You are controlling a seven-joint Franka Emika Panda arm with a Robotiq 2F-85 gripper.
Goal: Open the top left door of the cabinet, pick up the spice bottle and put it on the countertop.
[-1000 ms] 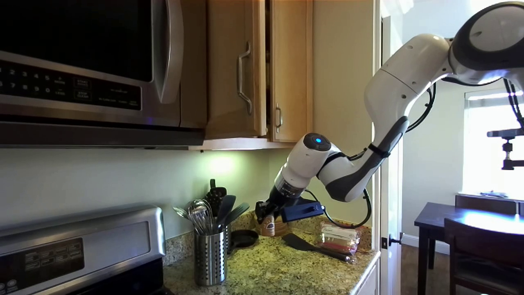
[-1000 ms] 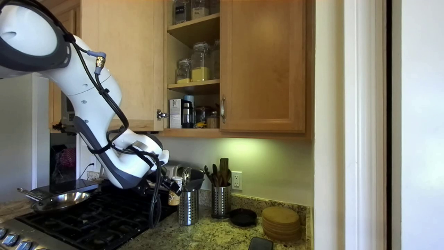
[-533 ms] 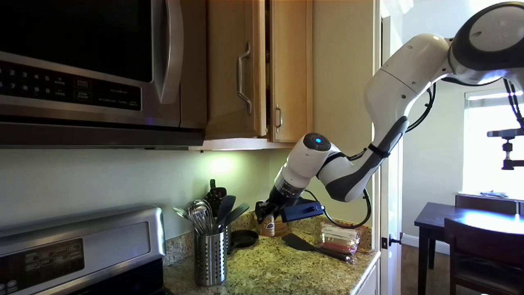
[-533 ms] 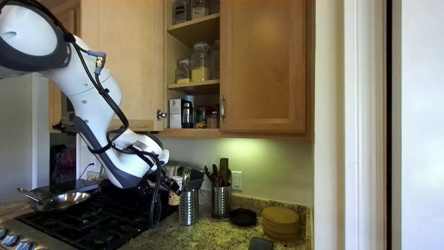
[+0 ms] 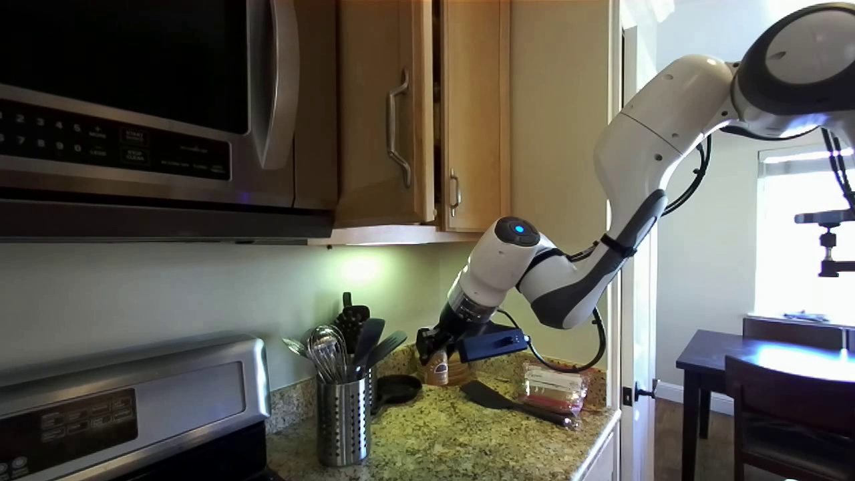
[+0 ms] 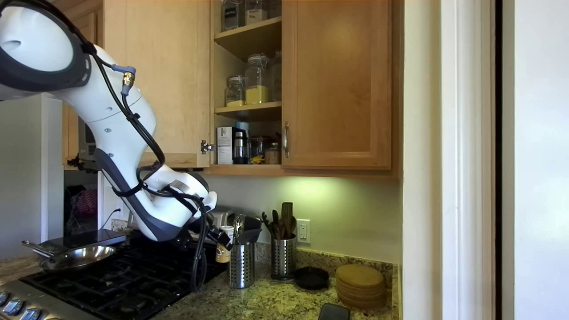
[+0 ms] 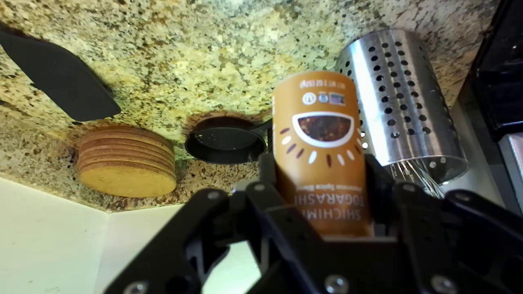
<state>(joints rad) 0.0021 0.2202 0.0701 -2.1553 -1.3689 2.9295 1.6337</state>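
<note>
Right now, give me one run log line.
Black two-finger gripper: closed on orange cylindrical spice bottle; bottle: held above speckled granite countertop; light-maple left cabinet door: open; placement: pending

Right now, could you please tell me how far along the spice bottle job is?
Looks done: the top left door stands open, with shelves showing in an exterior view. In hand: the wrist view shows the gripper closed on the spice bottle. Left: setting it on the countertop, since it appears to hang clear of that surface.

a bright window (image 5: 778, 287) glows beyond a dark table (image 5: 715, 349) and chair (image 5: 791, 404).
</note>
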